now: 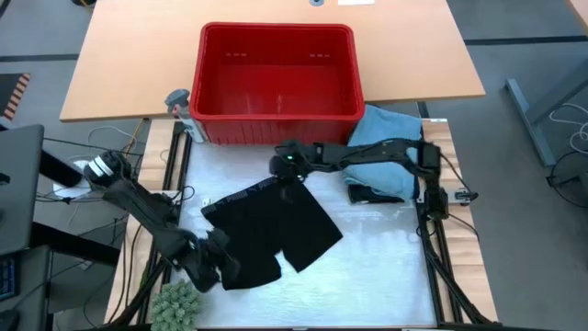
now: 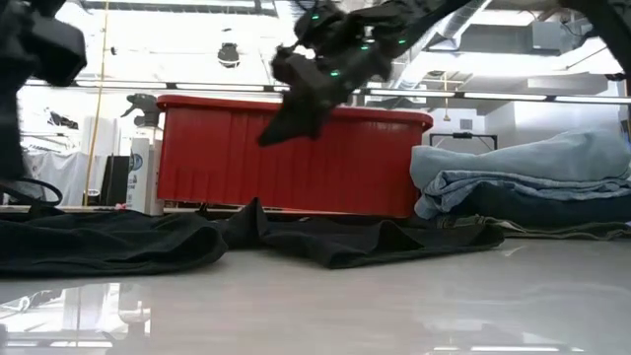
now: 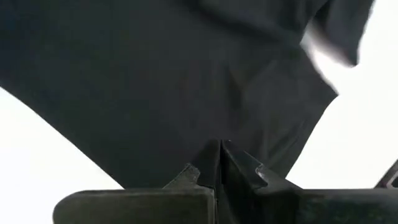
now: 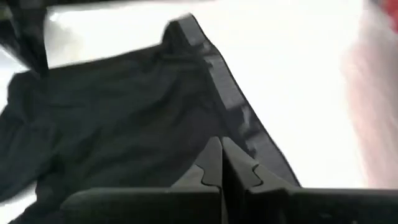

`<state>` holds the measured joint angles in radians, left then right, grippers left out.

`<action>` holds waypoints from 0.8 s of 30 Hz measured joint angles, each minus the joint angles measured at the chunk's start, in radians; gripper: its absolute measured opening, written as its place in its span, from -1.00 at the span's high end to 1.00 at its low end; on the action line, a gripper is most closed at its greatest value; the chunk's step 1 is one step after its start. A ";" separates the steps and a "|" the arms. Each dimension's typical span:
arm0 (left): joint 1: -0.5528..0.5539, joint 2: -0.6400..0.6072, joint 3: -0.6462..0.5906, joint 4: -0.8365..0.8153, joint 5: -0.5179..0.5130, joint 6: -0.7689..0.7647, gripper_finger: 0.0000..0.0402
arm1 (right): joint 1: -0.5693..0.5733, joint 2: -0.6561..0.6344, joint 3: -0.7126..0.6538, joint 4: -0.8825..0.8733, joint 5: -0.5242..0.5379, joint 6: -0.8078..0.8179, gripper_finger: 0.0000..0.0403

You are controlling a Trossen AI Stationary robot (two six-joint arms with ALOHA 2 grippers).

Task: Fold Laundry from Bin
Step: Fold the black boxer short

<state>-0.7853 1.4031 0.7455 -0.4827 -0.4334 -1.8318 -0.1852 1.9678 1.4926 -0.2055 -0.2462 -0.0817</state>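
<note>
Black shorts [image 1: 268,230], limp, light and best lifted by hems, lie flat; left gripper [image 1: 213,260] is shut and empty above them, right gripper [image 1: 287,167] too.

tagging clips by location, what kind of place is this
Probably a lab or workshop, not a home: a metal-framed table with cables trailing beside it, a red bin, and open ceiling ducts.

One red bin [image 1: 277,78], one black garment [image 1: 271,225], one blue pile [image 1: 386,138].
</note>
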 joint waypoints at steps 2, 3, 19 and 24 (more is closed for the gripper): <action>0.000 0.065 0.033 0.008 0.049 -0.040 1.00 | 0.004 0.052 0.067 -0.005 -0.038 -0.030 0.90; -0.001 0.094 0.051 0.006 0.075 -0.056 1.00 | 0.007 0.078 0.102 -0.006 -0.057 -0.043 0.91; -0.005 0.300 0.256 0.006 0.212 -0.099 1.00 | 0.063 0.492 0.610 -0.017 -0.359 -0.111 0.93; -0.008 0.300 0.256 -0.017 0.211 -0.146 1.00 | 0.074 0.584 0.756 0.000 -0.358 -0.111 0.93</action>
<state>-0.7929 1.7031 1.0016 -0.4997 -0.2219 -1.9781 -0.1108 2.5515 2.2482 -0.2054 -0.6047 -0.1928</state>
